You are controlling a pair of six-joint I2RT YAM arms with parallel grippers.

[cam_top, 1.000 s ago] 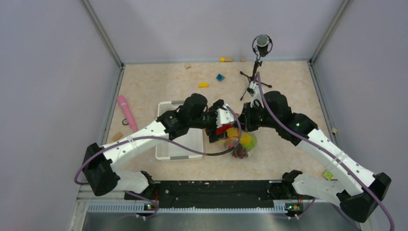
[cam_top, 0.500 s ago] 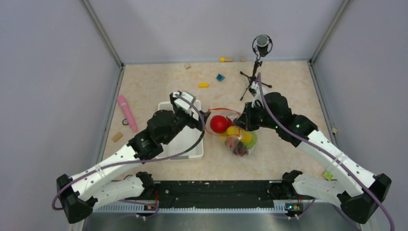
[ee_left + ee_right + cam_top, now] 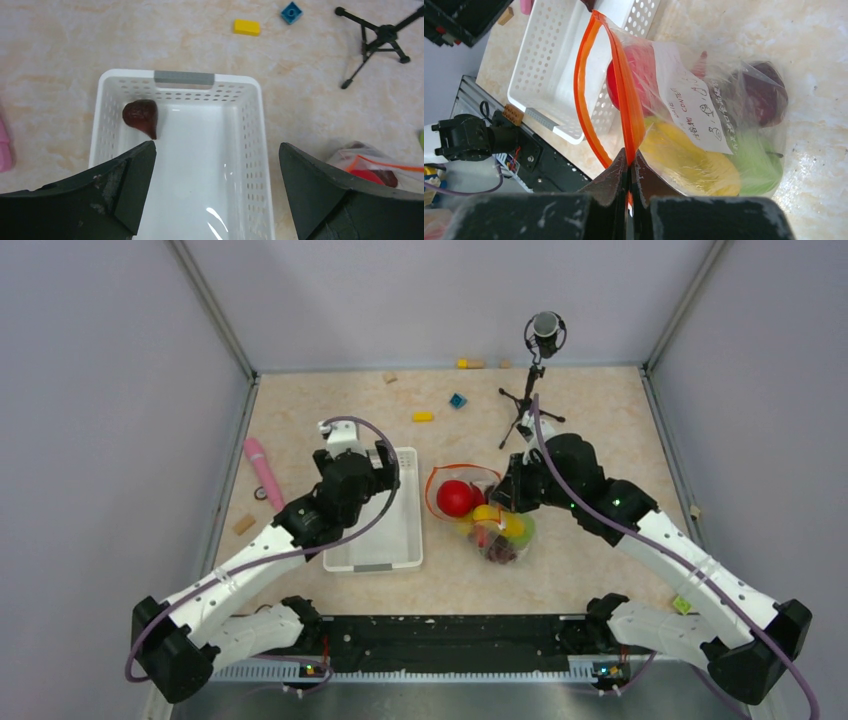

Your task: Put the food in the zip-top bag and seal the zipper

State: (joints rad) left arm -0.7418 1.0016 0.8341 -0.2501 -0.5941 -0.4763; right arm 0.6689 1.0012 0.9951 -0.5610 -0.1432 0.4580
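Left tool [image 3: 216,147]: jaws spread wide, hovering over the basket [image 3: 255,125]. The basket sits mid-bench, slightly toward the left edge. One item in it: the maroon fruit [image 3: 141,116], in the basket's far-left corner, close to the wall.

Right tool [image 3: 629,157]: jaws pressed together, pinching the zipper [image 3: 625,92] at the mouth of the bag [image 3: 734,75]. The zipper is not sealed, and the mouth gapes as an orange loop facing the basket. The bag lies mid-bench, just beside the basket's right wall. I can't tell whether they touch.

In the bag:
- apple [image 3: 455,498] nearest the mouth
- yellow piece [image 3: 684,160] and green fruit [image 3: 756,165] side by side behind it
- grapes [image 3: 759,95] toward the closed end

The white label [image 3: 689,110] with handwriting faces my right wrist camera.

Loose on the bench toward the far edge: yellow block [image 3: 247,27], blue block [image 3: 291,11], tripod [image 3: 380,35]. The pink stick [image 3: 264,473] lies near the left edge.
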